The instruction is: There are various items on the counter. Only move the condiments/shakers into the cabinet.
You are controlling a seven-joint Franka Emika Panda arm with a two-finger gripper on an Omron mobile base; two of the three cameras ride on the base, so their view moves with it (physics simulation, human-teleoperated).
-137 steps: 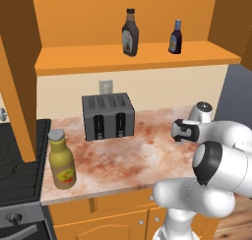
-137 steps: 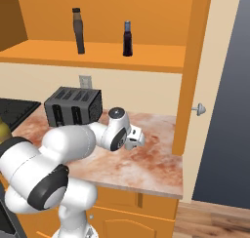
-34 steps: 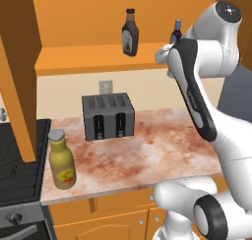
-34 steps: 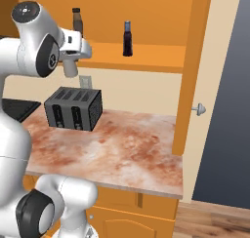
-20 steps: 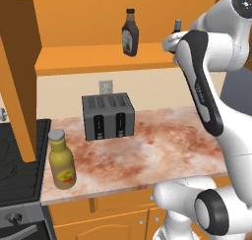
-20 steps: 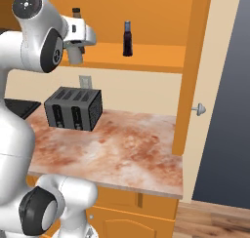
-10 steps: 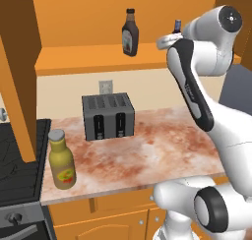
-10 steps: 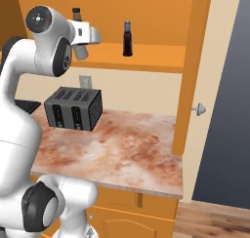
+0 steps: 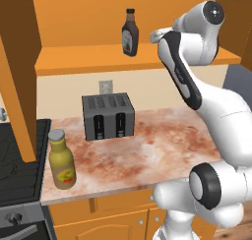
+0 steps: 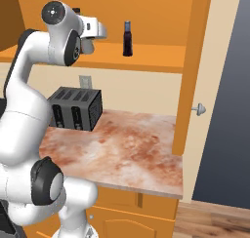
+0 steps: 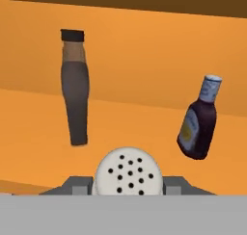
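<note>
The pincer [image 11: 126,190] is clamped on the grey shaker [image 11: 126,174], raised at the cabinet shelf [image 9: 98,54]. In the hand view, the brown bottle [image 11: 75,87] stands at 11 o'clock, the purple bottle [image 11: 198,118] at 2. Next: lower it onto bare shelf between them, then release.

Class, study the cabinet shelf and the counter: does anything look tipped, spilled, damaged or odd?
Nothing stands out. The brown squeeze bottle and the small dark bottle stand upright on the shelf. The toaster and yellow bottle sit upright on the counter. The hand holds the shaker.
</note>
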